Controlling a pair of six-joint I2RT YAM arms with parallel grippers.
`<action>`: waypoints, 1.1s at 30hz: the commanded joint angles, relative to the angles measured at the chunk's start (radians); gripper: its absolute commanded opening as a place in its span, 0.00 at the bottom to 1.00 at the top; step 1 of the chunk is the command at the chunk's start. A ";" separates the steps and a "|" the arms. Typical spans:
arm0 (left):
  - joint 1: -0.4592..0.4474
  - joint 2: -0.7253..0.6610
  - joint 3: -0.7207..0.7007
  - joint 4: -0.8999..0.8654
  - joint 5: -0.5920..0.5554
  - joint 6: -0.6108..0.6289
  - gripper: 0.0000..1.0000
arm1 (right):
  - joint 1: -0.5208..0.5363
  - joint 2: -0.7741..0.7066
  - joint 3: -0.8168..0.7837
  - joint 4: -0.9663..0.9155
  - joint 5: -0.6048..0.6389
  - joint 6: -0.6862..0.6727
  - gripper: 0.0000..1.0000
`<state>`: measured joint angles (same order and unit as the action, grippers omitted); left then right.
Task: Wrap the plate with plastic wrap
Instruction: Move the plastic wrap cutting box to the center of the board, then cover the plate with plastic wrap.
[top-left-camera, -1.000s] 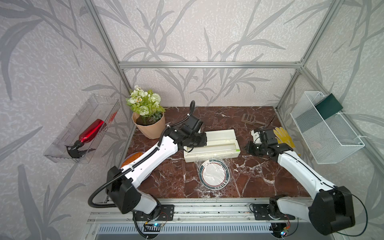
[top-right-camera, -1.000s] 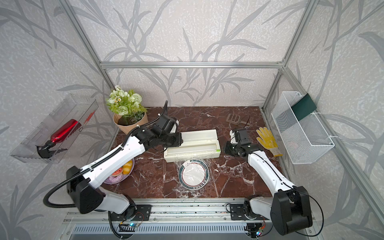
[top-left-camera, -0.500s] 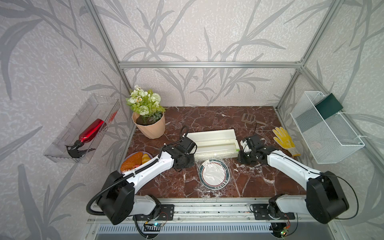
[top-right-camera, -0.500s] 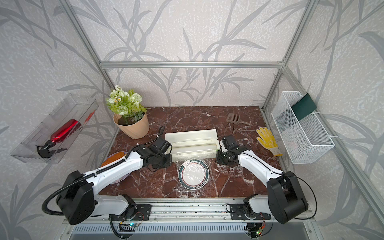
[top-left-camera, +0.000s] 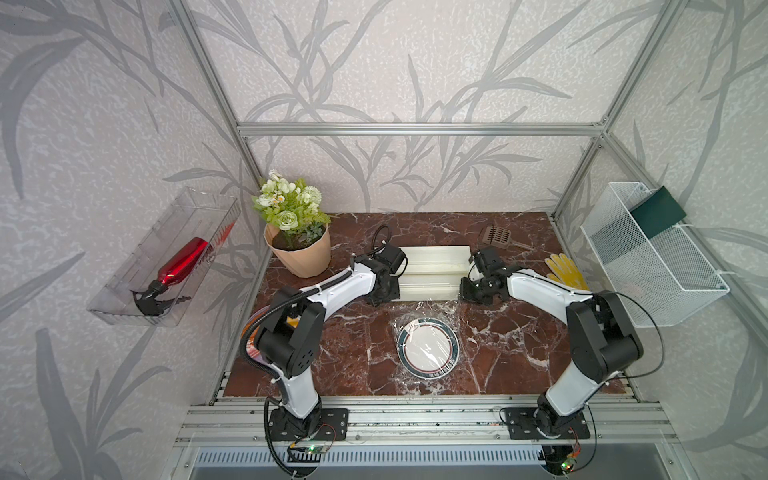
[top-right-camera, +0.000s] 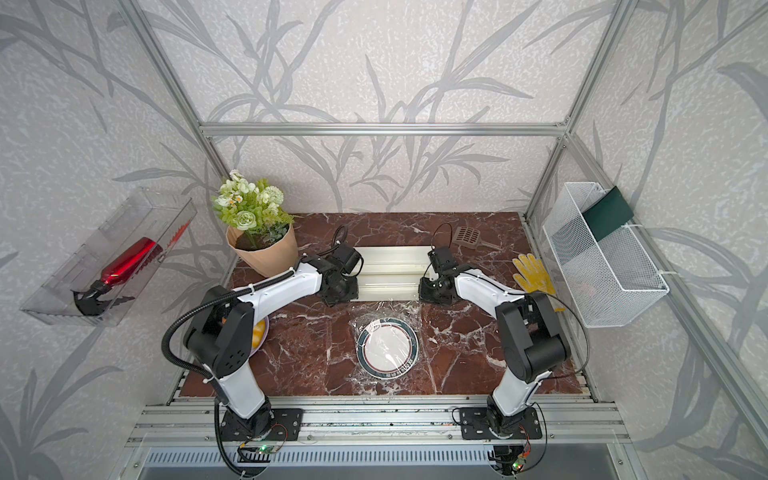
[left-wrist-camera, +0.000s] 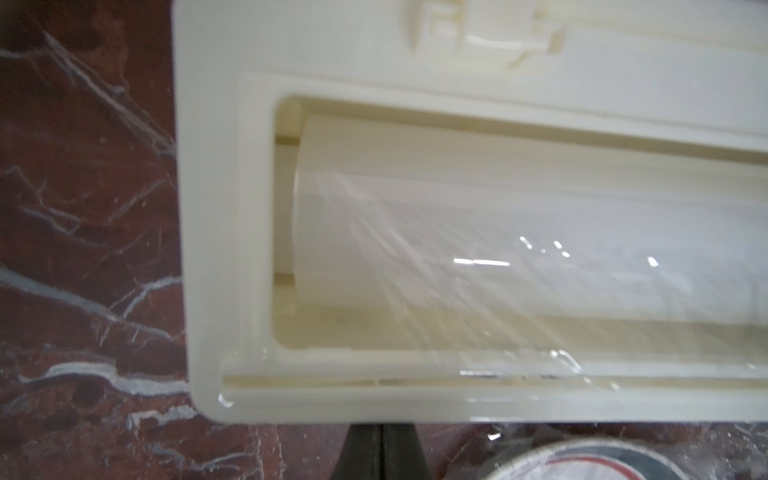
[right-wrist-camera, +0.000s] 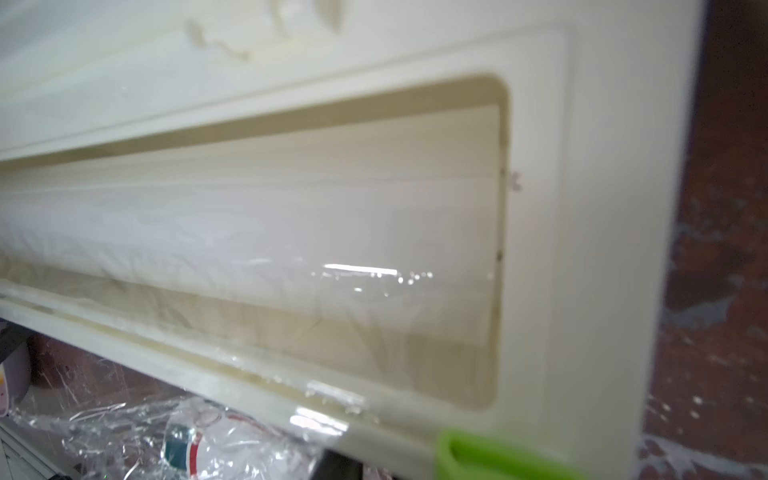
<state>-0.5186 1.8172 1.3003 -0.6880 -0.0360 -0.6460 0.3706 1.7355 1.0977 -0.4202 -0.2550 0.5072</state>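
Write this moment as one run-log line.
left gripper: shut | right gripper: jaws unclear | plastic wrap: over plate | dispenser: roll exposed

The plate (top-left-camera: 428, 348) (top-right-camera: 387, 348) lies flat on the tabletop (top-left-camera: 353, 353), middle of the near half. It is round, with a white centre, a thin red ring and a wide dark green rim. The plastic wrap (top-left-camera: 430, 309) (top-right-camera: 388, 309), clear, shiny and crinkled, drapes over the whole plate and spreads onto the tabletop, furthest on the far side.

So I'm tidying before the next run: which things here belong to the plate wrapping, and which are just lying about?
For the job: plate, plastic wrap, dispenser box.
Lying about: flower pot, yellow glove, brown scoop, food plate, red bottle, wire basket.
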 joint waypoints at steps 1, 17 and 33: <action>0.041 0.063 0.077 -0.023 -0.027 0.038 0.02 | -0.026 0.066 0.064 0.014 -0.006 -0.008 0.15; 0.006 -0.338 -0.152 0.039 0.197 0.028 0.13 | 0.026 -0.338 -0.090 -0.125 -0.049 -0.068 0.25; -0.204 -0.288 -0.285 0.188 0.241 -0.060 0.11 | 0.265 -0.221 -0.160 0.077 -0.178 0.059 0.23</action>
<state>-0.7235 1.5097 1.0180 -0.5404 0.2054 -0.6937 0.6376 1.4742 0.9115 -0.3935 -0.4225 0.5434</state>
